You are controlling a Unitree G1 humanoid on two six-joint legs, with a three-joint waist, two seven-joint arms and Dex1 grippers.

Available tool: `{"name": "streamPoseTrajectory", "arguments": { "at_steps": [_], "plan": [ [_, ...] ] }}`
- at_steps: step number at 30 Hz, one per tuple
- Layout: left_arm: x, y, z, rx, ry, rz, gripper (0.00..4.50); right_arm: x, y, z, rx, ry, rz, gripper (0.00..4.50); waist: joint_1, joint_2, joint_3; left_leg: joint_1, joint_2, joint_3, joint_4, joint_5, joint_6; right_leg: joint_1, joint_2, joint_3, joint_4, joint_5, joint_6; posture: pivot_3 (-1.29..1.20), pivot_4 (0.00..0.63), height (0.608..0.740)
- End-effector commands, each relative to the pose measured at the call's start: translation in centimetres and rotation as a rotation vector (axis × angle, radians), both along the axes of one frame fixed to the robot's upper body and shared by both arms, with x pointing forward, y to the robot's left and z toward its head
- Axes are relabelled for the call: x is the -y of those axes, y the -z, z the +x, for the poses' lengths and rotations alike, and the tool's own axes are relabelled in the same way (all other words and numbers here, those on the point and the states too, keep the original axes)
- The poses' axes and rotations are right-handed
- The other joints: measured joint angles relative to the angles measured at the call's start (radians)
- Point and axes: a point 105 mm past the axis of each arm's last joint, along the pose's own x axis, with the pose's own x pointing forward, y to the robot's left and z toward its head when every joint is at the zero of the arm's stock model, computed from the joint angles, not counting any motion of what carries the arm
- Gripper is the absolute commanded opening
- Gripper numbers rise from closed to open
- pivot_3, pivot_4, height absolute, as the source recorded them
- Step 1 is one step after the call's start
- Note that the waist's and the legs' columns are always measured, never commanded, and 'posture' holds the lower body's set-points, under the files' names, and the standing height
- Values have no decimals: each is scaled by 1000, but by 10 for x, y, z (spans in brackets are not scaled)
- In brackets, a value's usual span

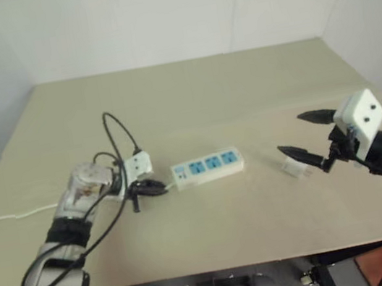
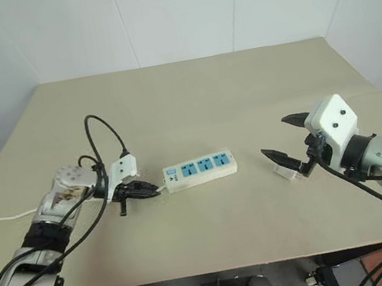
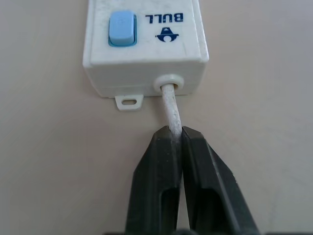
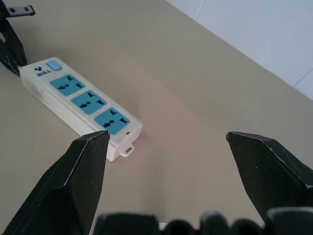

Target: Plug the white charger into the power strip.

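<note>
Two things matter first: the white charger (image 1: 296, 167) lies at centre right of the head view, just under my right gripper (image 1: 309, 132), whose fingers stand wide apart and hold nothing. The power strip (image 1: 207, 166) sits mid-frame, well apart from the charger, its three blue sockets facing up. At its switch end, my left gripper (image 3: 177, 147) has its fingers pressed together on the thin cord (image 3: 171, 105) just beside the strip's housing. I judge the step in hand is steadying the strip. To do it well, I should let go of the cord, then close my left fingers squarely around the sides of the strip's housing on the table (image 1: 241, 90).
</note>
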Motion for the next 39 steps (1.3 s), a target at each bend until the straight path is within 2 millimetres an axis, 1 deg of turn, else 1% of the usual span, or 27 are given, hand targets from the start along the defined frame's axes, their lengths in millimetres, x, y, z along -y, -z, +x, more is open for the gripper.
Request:
{"name": "streamPoseTrajectory", "arguments": {
  "at_steps": [1,3,5,7,9,10,11,12,17,18,20,23,25,28,34,39],
  "plan": [
    [1,-18,-13,45,76,-62,1838,-3,-10,0,52,-20,-10,4500,0,0,0,0,0,0,0,0,0,0,0,0,0,0,0,0,150,740],
    [-1,-35,-24,40,119,-181,2476,-3,-10,0,48,-21,-8,4500,1,0,0,-1,0,0,0,0,0,0,0,0,0,0,0,0,150,740],
    [-5,-46,-29,42,132,-233,3128,-2,-9,0,45,-19,-5,4500,-1,0,0,-2,1,0,0,0,0,-2,0,0,0,0,0,0,150,740],
    [-5,-55,-28,64,124,-316,3815,-1,-8,-1,41,-11,3,4500,-1,0,0,-2,1,0,0,0,0,-2,0,0,0,0,0,0,150,740],
    [-1,-58,-22,118,114,-373,4437,-1,-7,0,40,-8,8,4500,-1,0,0,-1,1,0,0,0,0,-1,0,0,0,0,0,0,150,740],
    [2,-58,-20,144,110,-385,4478,-1,-7,0,40,-8,8,4500,1,0,0,-1,1,0,0,0,0,0,0,0,0,0,0,0,150,740],
    [9,-55,-13,201,96,-413,4478,-2,-8,1,42,-10,11,4500,4,0,0,0,0,0,0,0,0,1,0,0,0,0,0,0,150,740],
    [15,-52,-9,221,89,-433,4478,-3,-9,2,44,-14,16,4500,6,0,0,1,0,0,1,0,0,1,0,-1,0,0,0,0,150,740],
    [39,-39,3,166,82,-512,4478,-5,-11,4,50,-24,18,4500,8,0,0,0,-1,0,1,0,0,1,0,-1,0,1,0,0,150,740],
    [42,-38,5,169,77,-525,4478,-5,-12,4,51,-25,18,4500,7,0,0,-1,-1,0,1,0,0,0,0,-1,0,1,0,0,150,740],
    [47,-31,10,166,64,-527,4478,-6,-14,4,57,-26,20,4500,6,0,0,-1,-1,0,1,0,0,0,0,-1,0,1,0,0,150,740],
    [51,-22,17,156,42,-530,4478,-7,-17,4,63,-31,40,4500,4,0,0,0,-1,1,1,0,0,0,0,-1,0,1,0,0,150,740],
    [54,-16,18,133,45,-522,4478,-8,-18,2,62,-38,48,4500,2,0,0,0,-1,1,1,0,0,0,0,-1,0,1,0,0,150,740],
    [57,-6,17,98,62,-507,4478,-9,-19,1,63,-43,47,4500,2,0,0,-1,-1,0,1,0,0,0,0,-1,0,1,0,0,150,740],
    [59,3,13,62,83,-505,4478,-9,-19,0,62,-46,43,4500,1,0,0,-1,-1,0,1,0,0,0,0,-1,0,1,0,0,150,740],
    [55,14,10,48,71,-480,4478,-12,-20,0,63,-55,42,4500,0,0,0,-1,-1,0,1,0,0,0,0,-1,0,1,0,0,150,740]
  ]
}}
